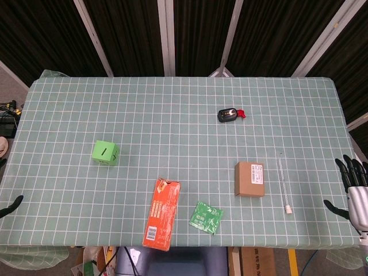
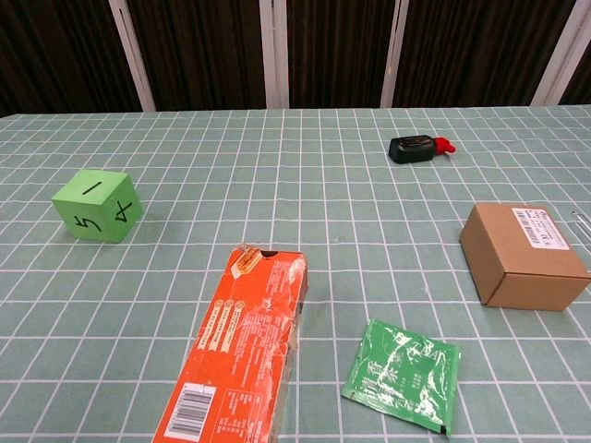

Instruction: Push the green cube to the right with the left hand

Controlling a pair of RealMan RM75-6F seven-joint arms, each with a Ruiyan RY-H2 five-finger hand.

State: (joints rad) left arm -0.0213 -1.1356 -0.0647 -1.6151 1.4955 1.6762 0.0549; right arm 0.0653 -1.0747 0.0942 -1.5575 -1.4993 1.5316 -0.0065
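Observation:
The green cube [image 1: 106, 153] sits on the left part of the checked tablecloth [image 1: 184, 98], with a "1" on its top face. In the chest view the cube [image 2: 96, 206] shows at the left with nothing touching it. Only one dark fingertip of my left hand [image 1: 11, 206] pokes in at the table's left front edge, well left of and nearer than the cube. The rest of that hand is out of frame. My right hand [image 1: 355, 190] hovers at the right front edge with its fingers spread and nothing in them. The chest view shows neither hand.
An orange carton [image 1: 162, 213] lies near the front edge, with a green sachet [image 1: 206, 217] beside it. A brown cardboard box [image 1: 249, 179] and a thin white stick [image 1: 284, 184] lie to the right. A black object with a red cap [image 1: 230, 114] is farther back.

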